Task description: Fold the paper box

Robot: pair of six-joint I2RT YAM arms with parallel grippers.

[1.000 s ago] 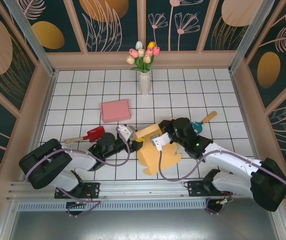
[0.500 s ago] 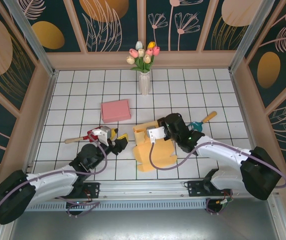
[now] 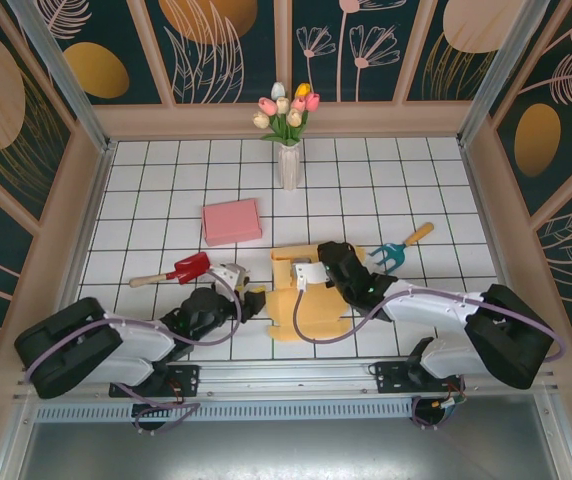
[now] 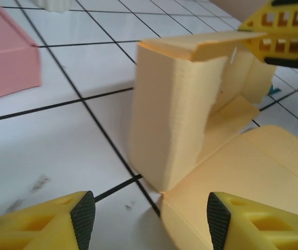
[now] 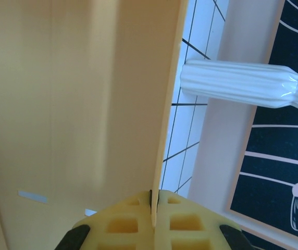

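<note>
Paper box (image 3: 311, 310) at six o'clock on the bench (image 3: 146, 210) — jaws of the right gripper (image 5: 153, 200) pinch its raised wall (image 5: 86, 94), while jaws of the left gripper (image 4: 146, 219) stand half-open and empty at its nine o'clock. A hard tug could crease it.

Your left gripper (image 3: 254, 300) has drawn back from the left edge of the paper box (image 3: 318, 312) and now sits nearer you, just left of it. Your right gripper (image 3: 304, 268) has turned a little with the pinched panel, and the box has turned with it.
</note>
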